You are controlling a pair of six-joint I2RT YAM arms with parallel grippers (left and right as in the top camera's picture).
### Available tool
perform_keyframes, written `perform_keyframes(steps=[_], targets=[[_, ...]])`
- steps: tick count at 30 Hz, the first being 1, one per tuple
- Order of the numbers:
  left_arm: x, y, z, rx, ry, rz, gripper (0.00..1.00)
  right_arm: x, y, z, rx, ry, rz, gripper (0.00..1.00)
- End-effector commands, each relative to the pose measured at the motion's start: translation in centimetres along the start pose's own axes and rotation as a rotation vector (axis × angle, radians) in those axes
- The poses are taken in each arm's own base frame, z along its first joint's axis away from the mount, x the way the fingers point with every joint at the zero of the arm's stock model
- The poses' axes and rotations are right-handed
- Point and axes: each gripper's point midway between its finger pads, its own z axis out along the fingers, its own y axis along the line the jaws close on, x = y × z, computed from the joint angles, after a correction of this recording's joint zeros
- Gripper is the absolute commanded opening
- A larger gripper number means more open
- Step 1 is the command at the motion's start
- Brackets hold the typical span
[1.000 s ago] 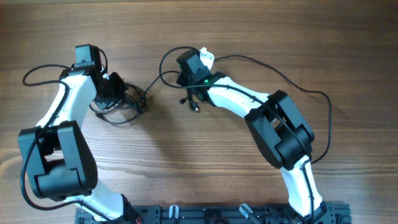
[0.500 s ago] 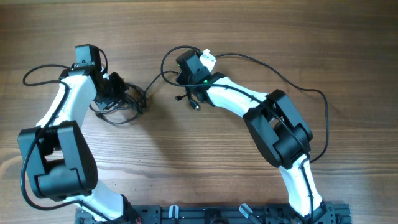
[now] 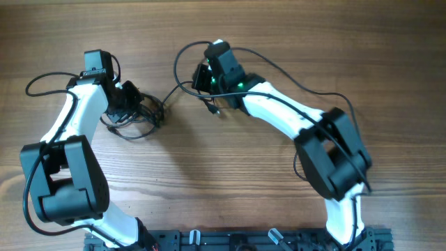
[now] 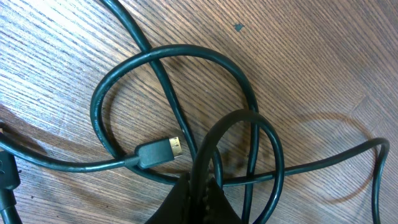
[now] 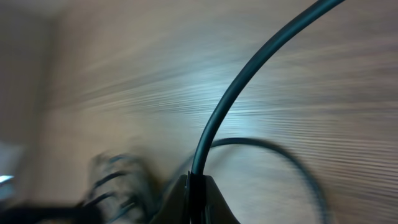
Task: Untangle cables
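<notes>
Where the thin, flexible black cables bunch into a knot on the brown wood-grain table, we see the left gripper resting right over the tangle, towards the left of the overhead view. From the left wrist we find its jaws pressed together with no gap between them, and a narrow loop of cable rises straight out from between the fingertips, so the left gripper has hold of that strand. Around the pinched loop a wider ring of cable lies flat on the wood. A black plug with a gold-coloured tip lies inside that ring, just beside the fingertips and not touching them. One strand leaves the knot and runs across the table towards the right gripper, which sits near the top centre, well apart from the left one. Although the right wrist view is badly blurred, we can make out its jaws closed on a single cable that curves up and away from the fingertips. A loose cable end hangs in the air just below the right gripper.
</notes>
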Motion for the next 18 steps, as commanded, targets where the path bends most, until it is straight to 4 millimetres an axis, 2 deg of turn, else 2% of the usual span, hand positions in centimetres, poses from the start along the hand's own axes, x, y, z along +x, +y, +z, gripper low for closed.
perform_keyframes(steps=[1,7,9,11,14,18], targets=[[0.4,-0.3,0.6,0.008,0.023,0.025,0.08,-0.8,5.0,-3.9,-0.180,0.029,-0.121,0.04],[0.4,-0.3,0.6,0.008,0.023,0.025,0.08,-3.4,8.6,-9.6,-0.341,0.008,-0.168,0.04],[0.4,-0.3,0.6,0.008,0.023,0.025,0.08,-4.2,9.2,-11.4,-0.389,0.009,-0.172,0.04],[0.4,-0.3,0.6,0.008,0.023,0.025,0.08,-5.0,8.9,-12.7,-0.409,0.010,-0.164,0.04],[0.4,-0.3,0.6,0.008,0.023,0.025,0.08,-6.4,6.1,-13.7,-0.356,0.020,-0.103,0.04],[0.4,-0.3,0.6,0.008,0.023,0.025,0.08,-6.4,-0.1,-14.2,-0.204,0.090,0.035,0.04]])
